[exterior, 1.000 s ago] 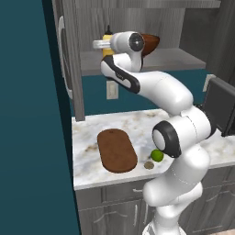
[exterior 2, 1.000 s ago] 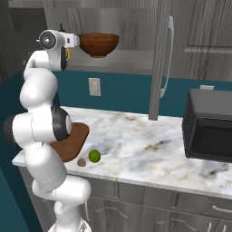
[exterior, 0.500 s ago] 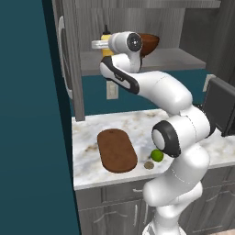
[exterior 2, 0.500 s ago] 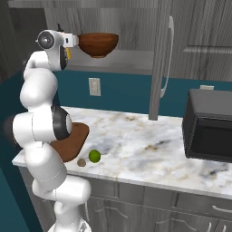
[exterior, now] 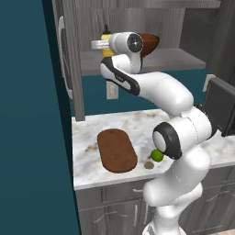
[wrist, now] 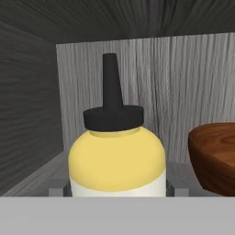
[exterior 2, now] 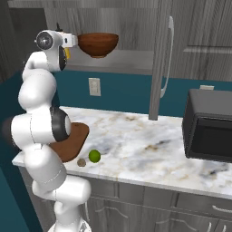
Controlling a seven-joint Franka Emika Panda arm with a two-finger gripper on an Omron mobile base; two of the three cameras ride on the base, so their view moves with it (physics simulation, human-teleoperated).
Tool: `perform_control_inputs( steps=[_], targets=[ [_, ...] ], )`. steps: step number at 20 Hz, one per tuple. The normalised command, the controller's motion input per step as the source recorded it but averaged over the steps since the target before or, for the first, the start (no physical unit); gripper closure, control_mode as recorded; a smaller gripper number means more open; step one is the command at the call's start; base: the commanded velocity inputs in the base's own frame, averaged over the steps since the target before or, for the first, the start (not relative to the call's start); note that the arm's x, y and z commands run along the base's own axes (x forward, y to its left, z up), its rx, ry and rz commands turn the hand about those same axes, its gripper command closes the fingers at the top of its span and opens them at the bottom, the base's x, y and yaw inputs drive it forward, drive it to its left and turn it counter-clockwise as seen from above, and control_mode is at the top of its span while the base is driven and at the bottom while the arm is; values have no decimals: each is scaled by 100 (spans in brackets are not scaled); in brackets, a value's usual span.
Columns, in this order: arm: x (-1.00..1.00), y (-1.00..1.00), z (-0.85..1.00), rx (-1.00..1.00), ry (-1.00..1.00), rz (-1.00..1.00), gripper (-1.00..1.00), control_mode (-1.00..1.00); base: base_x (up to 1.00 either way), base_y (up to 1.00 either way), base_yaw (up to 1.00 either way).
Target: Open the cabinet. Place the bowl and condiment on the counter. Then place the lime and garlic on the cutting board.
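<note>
The cabinet (exterior: 73, 59) stands open, and the arm reaches up to its shelf (exterior: 183, 58), where the condiment (wrist: 117, 158) stands upright near the left end with the bowl (exterior 2: 98, 44) just beside it toward the middle. From the hand view the yellow bottle sits square in front of the gripper (exterior: 104, 45), its body between the grey finger tips (wrist: 57, 189) that show on either side of its base. The jaws appear drawn in against the bottle's sides, pinching it, though actual contact is hard to confirm.

The step in hand looks like taking the condiment off the shelf. To do it well, the grip should sit on the broad yellow body, not the narrow black cap, and be firm before any lift. Raise it only slightly, keep it upright, and draw straight back out past the shelf's front edge, staying clear of the bowl and the open door. Then lower it to a bare part of the worktop (exterior 2: 149, 145).

The lime (exterior 2: 94, 156) and garlic (exterior 2: 81, 162) lie near the worktop's front edge, just beside the cutting board (exterior: 116, 149).
</note>
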Motion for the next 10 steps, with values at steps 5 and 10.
perform_control_inputs(
  steps=[5, 10],
  targets=[
    [-40, 3, 0, 0, 0, -3, 100, -100, 0, 0, 0],
    [-50, -2, 1, 0, 0, -1, 100, -100, 0, 0, 0]
  ],
)
